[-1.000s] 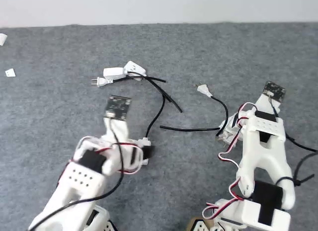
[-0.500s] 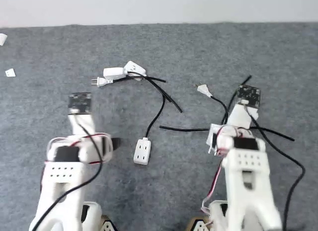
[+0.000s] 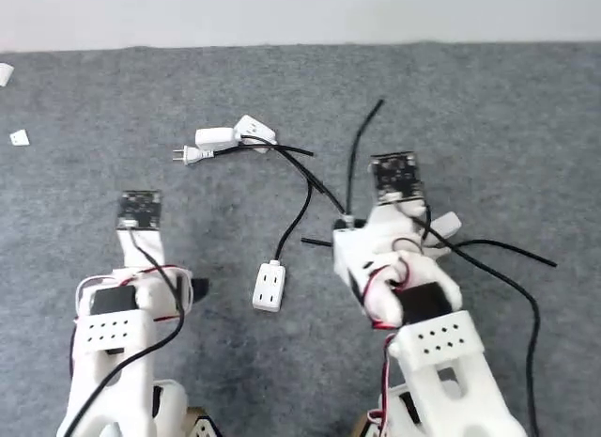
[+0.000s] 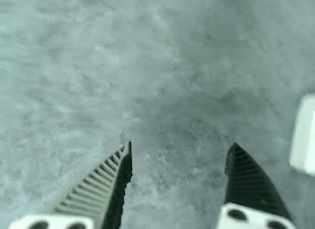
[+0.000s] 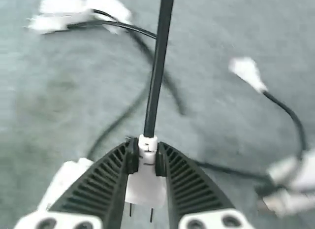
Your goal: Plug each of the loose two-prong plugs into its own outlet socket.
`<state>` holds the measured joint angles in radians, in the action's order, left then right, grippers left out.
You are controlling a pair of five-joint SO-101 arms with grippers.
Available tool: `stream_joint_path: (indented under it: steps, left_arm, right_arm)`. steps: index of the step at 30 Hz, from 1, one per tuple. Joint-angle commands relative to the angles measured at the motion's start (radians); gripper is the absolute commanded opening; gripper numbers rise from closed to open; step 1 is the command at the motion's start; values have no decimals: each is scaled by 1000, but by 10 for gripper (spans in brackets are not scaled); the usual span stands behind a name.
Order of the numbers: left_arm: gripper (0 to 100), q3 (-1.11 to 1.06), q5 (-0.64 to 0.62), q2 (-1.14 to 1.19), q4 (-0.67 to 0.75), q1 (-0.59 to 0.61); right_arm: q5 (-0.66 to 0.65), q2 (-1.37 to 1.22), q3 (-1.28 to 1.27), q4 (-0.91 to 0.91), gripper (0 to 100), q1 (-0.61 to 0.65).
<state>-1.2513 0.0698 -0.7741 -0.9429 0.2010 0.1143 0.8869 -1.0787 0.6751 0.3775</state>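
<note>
Right gripper [image 5: 146, 143] is clamped on a white two-prong plug [image 5: 144, 182] with a black cord, prongs jutting out behind the fingertips. A white plastic outlet block [image 3: 269, 287] lies near, between this gripper and the left gripper [image 4: 180, 150], which is spread and empty. Step judged: bringing plug to socket. Next: align prongs with slots, press straight in.

A grey felt-like mat [image 3: 488, 108] runs back to what seems a pale wall [image 3: 300, 14].
</note>
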Motion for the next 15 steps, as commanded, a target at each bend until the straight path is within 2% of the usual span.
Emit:
stream_joint_path:
  steps: [1, 5, 9, 15]
  left_arm:
    - [290, 4, 25, 6, 3, -48]
    - [288, 10, 23, 49, 14, -77]
    - [267, 73, 35, 189, 17, -95]
    - [26, 186, 133, 388, -11, -160]
  right_arm:
    - [-60, 19, 55, -44, 8, 108]
    - [-94, 58, 101, 54, 8, 243]
    - [-117, 124, 109, 113, 8, 298]
    - [-135, 191, 103, 139, 8, 337]
